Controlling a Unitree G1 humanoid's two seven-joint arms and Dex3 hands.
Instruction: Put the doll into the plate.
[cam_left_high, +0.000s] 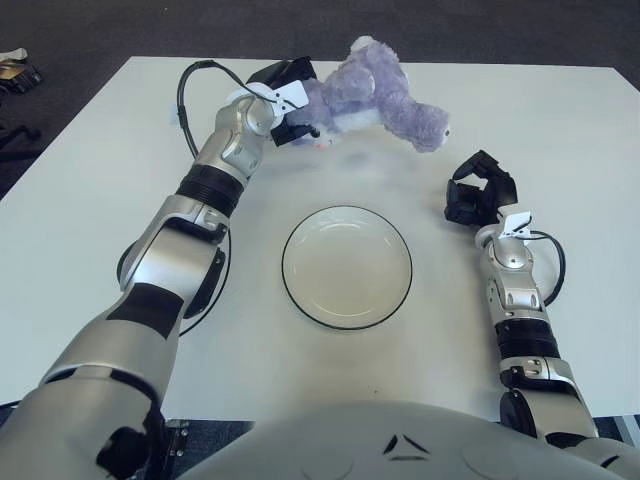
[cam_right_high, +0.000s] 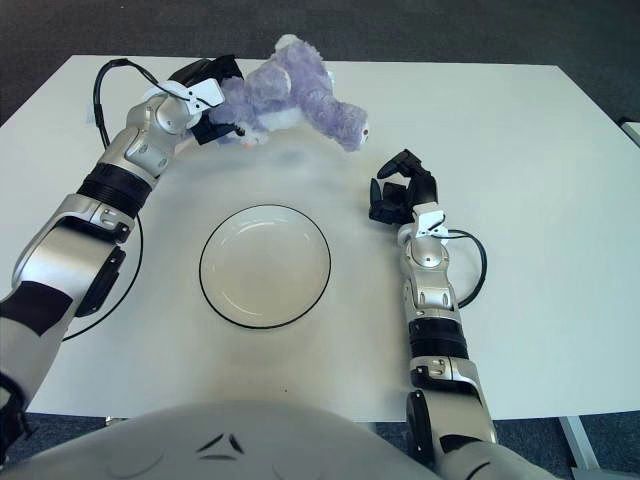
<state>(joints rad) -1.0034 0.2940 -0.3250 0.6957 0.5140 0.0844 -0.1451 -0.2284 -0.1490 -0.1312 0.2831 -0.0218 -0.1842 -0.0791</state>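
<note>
surface: white surface (cam_left_high: 90, 180), dark floor around it; everything sits on or over it.
plate: white plate (cam_left_high: 346, 267) with a dark rim, flat at the middle of the surface, a little toward the near edge. Nothing in it.
doll: purple plush doll (cam_left_high: 378, 93), off the surface, hanging in the air over the far part of it, between the far edge and the plate.
doll axis: long axis runs roughly left-right, tilted down toward the right; leg end points right and slightly toward the near edge, head end is in the hand.
left hand: left hand (cam_left_high: 283, 100) is closed around the doll's left end, near the far edge, left of centre. Doll sticks out to the right of the hand.
right hand: right hand (cam_left_high: 479, 195) shows right of the plate, idle, fingers curled, holding nothing. Cannot tell if it touches the surface.
key relation: plate lies toward the near edge and a bit right of the left hand; the doll body is beyond the plate's far rim, not above the dish yet.
nearer arm: right hand is closer to the plate, but the left hand has the doll, so likely the left arm does the carry.
next move (judgement): pull the left hand back toward the near edge until the doll's bulk, not the hand, is over the plate centre, then lower and let go.
risk: doll hangs off to one side of the grip, so the leg end could land on the right rim.
</note>
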